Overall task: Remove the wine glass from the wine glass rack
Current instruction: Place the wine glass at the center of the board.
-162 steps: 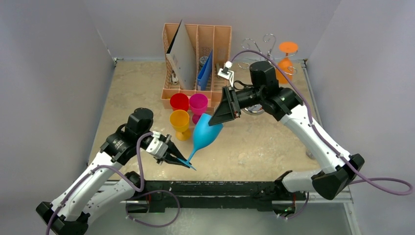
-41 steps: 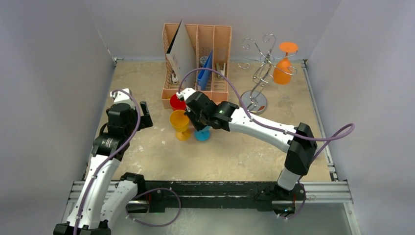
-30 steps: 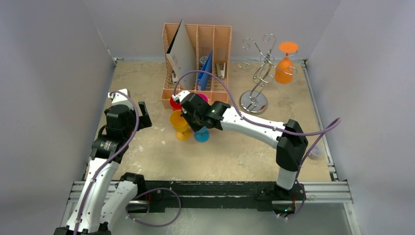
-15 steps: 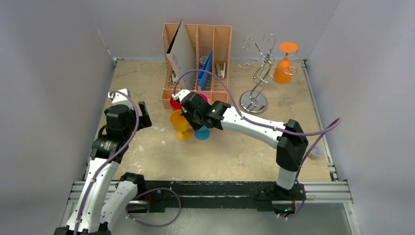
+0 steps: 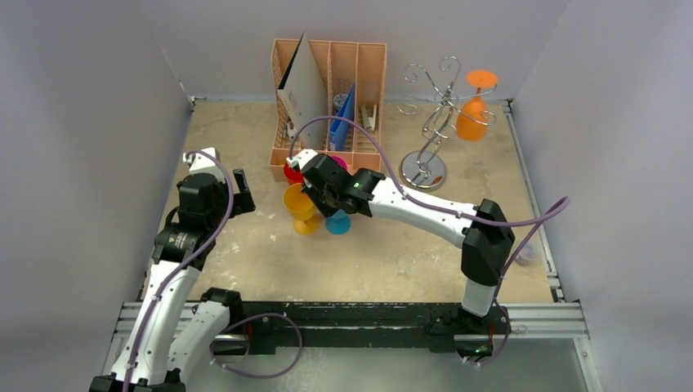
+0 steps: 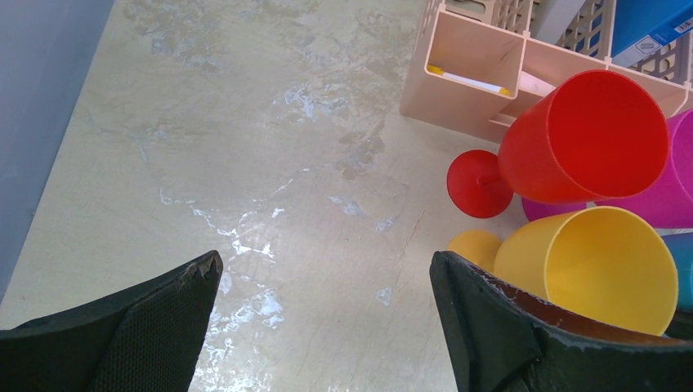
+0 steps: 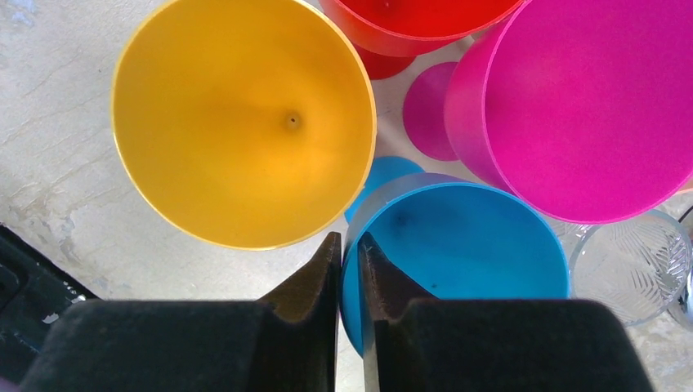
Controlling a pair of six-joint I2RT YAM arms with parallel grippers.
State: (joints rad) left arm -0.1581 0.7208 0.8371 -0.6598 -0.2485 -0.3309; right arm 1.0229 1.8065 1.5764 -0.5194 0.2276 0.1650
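Observation:
An orange wine glass (image 5: 471, 118) hangs upside down on the silver wire wine glass rack (image 5: 425, 171) at the back right, with neither gripper near it. My right gripper (image 7: 349, 239) reaches to the cluster of glasses in the middle. It is shut on the rim of an upright blue wine glass (image 7: 466, 245), one finger inside the bowl and one outside. In the top view that gripper (image 5: 331, 208) covers most of the blue glass (image 5: 337, 224). My left gripper (image 6: 325, 265) hangs open over bare table, left of the glasses.
A yellow glass (image 7: 245, 122), a red glass (image 6: 588, 135) and a magenta glass (image 7: 588, 98) stand tightly around the blue one. A clear cut-glass cup (image 7: 633, 261) sits beside them. The peach slotted organiser (image 5: 327, 90) stands just behind. Walls close in the table on three sides.
The blue glass, earlier tilted between both grippers, now stands among the other glasses. My left arm has drawn back to the left and opened. Over the last second almost nothing moves.

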